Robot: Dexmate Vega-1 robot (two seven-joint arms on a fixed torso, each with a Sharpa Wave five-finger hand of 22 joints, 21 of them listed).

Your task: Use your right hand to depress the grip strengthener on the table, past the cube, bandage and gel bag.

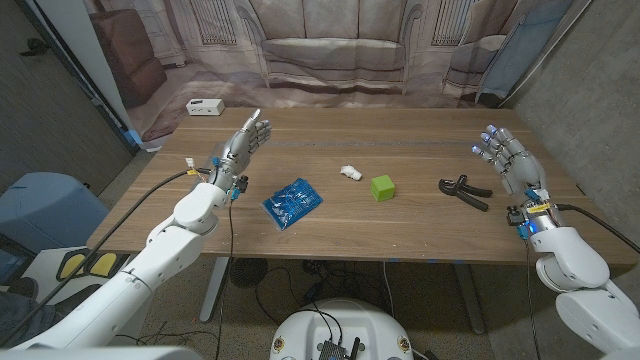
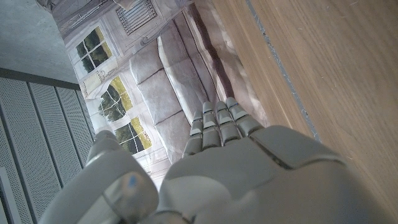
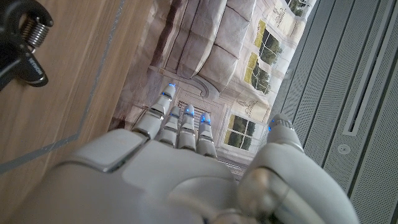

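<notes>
The right hand [image 1: 510, 160] is waiting open and empty by the desk's right edge, fingers apart, with the black grip strengthener [image 1: 464, 191] lying just inside it, so the approach is hardly starting and it needs to be swinging inward and down.

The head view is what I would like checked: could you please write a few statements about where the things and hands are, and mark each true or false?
1. The right hand holds the grip strengthener. False: it is beside it, holding nothing.
2. The green cube lies between the blue gel bag and the grip strengthener. True.
3. The white bandage sits on top of the cube. False: it lies on the table, apart from it.
4. The left hand holds nothing. True.
</notes>
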